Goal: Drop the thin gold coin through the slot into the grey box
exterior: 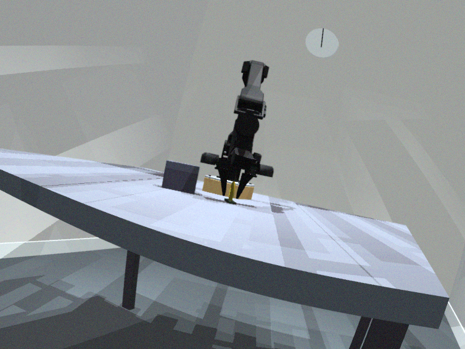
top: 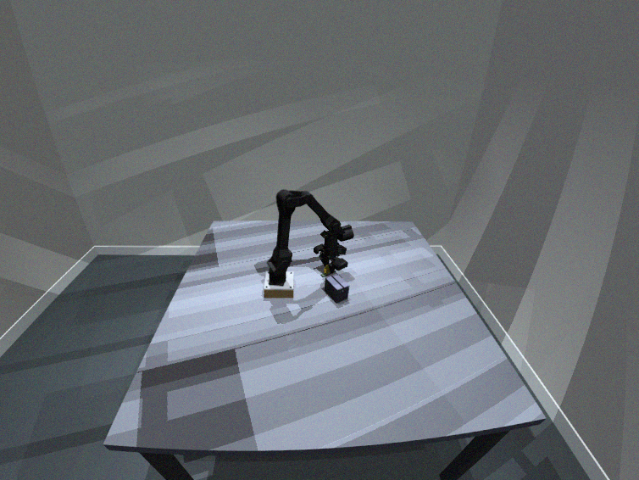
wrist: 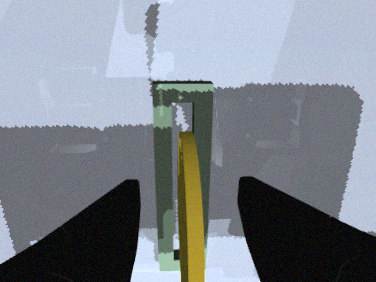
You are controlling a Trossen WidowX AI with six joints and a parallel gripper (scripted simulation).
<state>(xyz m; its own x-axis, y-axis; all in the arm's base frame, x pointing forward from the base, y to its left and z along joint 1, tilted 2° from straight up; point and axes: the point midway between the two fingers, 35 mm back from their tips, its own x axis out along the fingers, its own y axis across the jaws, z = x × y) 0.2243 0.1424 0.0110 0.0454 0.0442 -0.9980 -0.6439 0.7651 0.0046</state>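
The gold coin (top: pixel 325 270) (exterior: pixel 232 192) (wrist: pixel 191 210) stands on edge in the dark-green holder (exterior: pixel 230 201) (wrist: pixel 162 200). My gripper (exterior: pixel 230 196) (wrist: pixel 189 190) points down and is open. Its two fingertips stand on either side of the coin, with a gap on both sides in the wrist view. The coin is not gripped. The closed grey box (top: pixel 336 289) (exterior: pixel 180 177) stands close to the holder, nearer the camera in the top view and to the left in the exterior view. Its lid shows a dark slot line in the top view. The wrist view does not show the box.
The arm's base (top: pixel 278 292) (exterior: pixel 213 185) sits on the table (top: pixel 361 371) (exterior: pixel 195 225) to the left of the box in the top view, and behind the coin in the exterior view. Striped shadows cross the table top.
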